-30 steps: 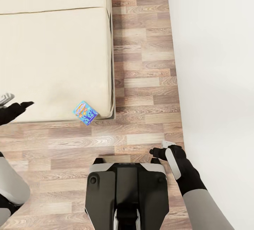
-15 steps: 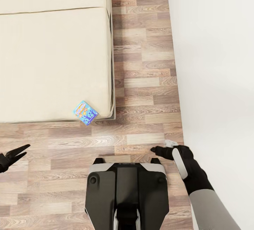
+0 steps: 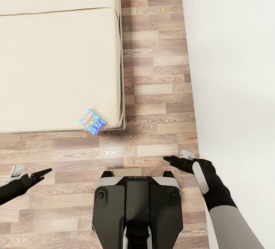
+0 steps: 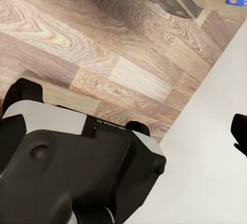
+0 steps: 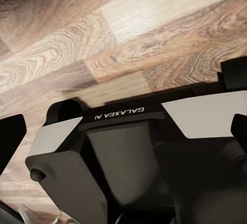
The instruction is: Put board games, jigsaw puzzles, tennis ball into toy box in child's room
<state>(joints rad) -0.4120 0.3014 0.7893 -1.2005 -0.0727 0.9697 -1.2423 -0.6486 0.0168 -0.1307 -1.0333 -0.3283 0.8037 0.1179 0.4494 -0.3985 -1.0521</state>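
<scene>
Ahead of my base point(image 3: 137, 207) a bare strip of plank floor point(image 3: 152, 89) runs between the bed point(image 3: 57, 69) and the white wall point(image 3: 233, 69) (open all the way up). The mattress top lies free except the board game point(image 3: 92, 122) overhanging its near corner.

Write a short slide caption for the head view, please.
Board game at the bed corner; both arms low over the floor.

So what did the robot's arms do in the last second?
The left gripper dropped from over the bed's near edge to over the floor. The right gripper edged slightly rightward. Nothing was grabbed. The blue board game stayed on the bed's corner.
</scene>
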